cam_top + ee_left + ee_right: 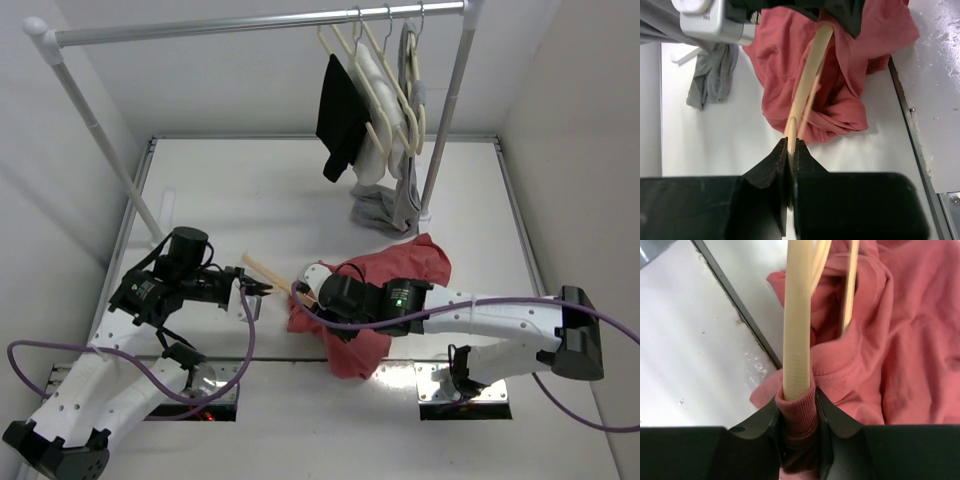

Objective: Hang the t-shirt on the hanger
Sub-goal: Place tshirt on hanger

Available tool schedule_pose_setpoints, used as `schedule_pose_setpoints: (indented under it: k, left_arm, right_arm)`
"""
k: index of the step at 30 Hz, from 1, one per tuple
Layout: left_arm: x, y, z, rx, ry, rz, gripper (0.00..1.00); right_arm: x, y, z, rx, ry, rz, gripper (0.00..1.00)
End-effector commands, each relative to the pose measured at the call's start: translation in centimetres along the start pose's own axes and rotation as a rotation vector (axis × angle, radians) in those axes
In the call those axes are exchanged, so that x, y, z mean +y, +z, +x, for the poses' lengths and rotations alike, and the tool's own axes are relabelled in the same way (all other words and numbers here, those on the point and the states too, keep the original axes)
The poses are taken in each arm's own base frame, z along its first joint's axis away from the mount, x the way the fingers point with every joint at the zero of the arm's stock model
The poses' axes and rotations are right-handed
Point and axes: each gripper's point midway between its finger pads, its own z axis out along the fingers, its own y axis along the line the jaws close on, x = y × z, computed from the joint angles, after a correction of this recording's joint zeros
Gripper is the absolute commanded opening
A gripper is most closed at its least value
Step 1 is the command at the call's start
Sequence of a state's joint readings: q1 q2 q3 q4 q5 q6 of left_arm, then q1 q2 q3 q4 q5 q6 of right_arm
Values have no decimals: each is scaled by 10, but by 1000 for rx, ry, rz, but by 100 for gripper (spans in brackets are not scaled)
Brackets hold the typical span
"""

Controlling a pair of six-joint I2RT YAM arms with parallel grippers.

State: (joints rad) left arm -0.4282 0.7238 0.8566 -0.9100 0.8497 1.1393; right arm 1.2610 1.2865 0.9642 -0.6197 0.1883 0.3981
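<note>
- My left claw (790,150) is pressed tight on the near end of the hanger (807,85). The hanger runs off toward 12 o'clock into the t-shirt (860,100).
- My right claw (797,412) pinches a ribbed edge of the shirt, wrapped like a cuff round the hanger's arm.
- Done, by my reckoning: one hanger arm is fed into an opening of the shirt. Neck or sleeve, I cannot tell.
- Left to do: the shirt lies bunched on the table (230,190), about 5 o'clock from its middle. It is not spread over both shoulders, and I see no hook clear of the cloth.
- Top view only: the rail (250,22) at 12 o'clock, with a black garment (340,110) and pale hangers (385,80) on it; the grey garment (385,205) below shows in the left wrist view too.
- Wrist views only: both pinches, plain. From above my fingertips are mostly lost against arm and cloth.
</note>
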Motion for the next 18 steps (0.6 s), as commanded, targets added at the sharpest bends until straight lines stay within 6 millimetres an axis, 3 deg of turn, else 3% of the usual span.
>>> schedule_pose_setpoints:
  k: [1,5,8,12,13,17,18]
  left_arm:
    - [-3,-1,-32,-129,-2,32,0]
    - [0,0,-33,-140,-3,30,0]
    - [1,-2,-36,-142,-14,25,0]
    - [0,-1,-38,-151,-23,30,0]
    - [-2,0,-35,-149,-30,35,0]
    - [-3,0,-37,-158,-41,40,0]
    - [-3,0,-37,-158,-41,40,0]
  right_arm:
    - [-1,2,-52,-179,22,15,23]
    - [5,8,-59,-182,10,-5,23]
    - [6,12,-61,-180,0,-3,37]
    - [1,10,-68,-207,27,32,40]
    - [-2,13,-67,-201,27,48,38]
    - [-3,14,-70,-204,28,60,0]
    - [-3,14,-70,-204,39,59,0]
